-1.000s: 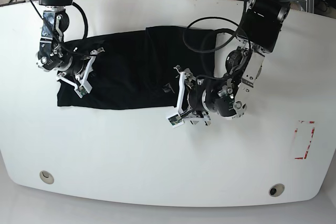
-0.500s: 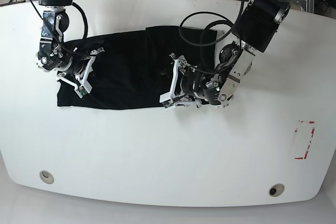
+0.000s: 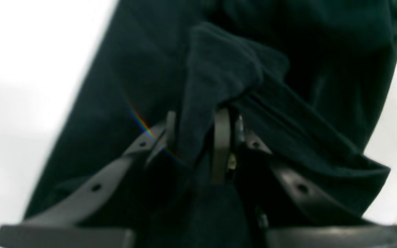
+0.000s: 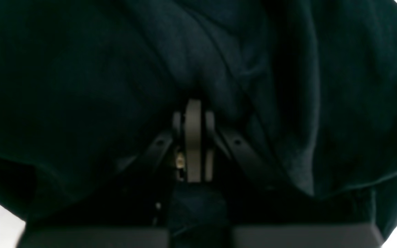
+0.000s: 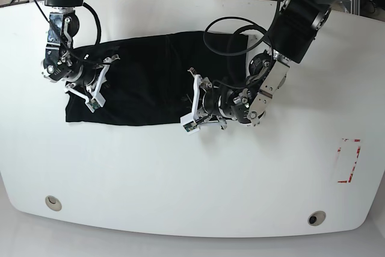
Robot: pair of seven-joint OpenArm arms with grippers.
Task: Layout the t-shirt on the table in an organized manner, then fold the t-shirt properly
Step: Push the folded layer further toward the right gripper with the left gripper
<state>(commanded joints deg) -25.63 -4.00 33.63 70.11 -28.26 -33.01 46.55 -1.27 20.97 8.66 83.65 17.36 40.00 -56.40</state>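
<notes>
The black t-shirt [image 5: 144, 82] lies bunched across the back middle of the white table [image 5: 180, 173]. My left gripper [image 5: 192, 105], on the right arm in the base view, is low over the shirt's front right edge. In the left wrist view it [image 3: 195, 137] is shut on a raised fold of the t-shirt [image 3: 219, 69]. My right gripper [image 5: 96, 86] is at the shirt's left end. In the right wrist view it [image 4: 193, 137] is shut on the t-shirt [image 4: 81, 69], which fills the frame. No print or white mark shows.
Two grey grommet holes [image 5: 53, 202] [image 5: 316, 217] sit near the table's front edge. A red dashed rectangle mark [image 5: 349, 161] is at the right. Cables loop over the shirt at the left arm [image 5: 234, 34]. A yellow cable and gear lie beyond the far edge.
My left gripper has moved left and slightly back, but the shirt's right part has stayed nearly where it was. The right arm has not moved.
</notes>
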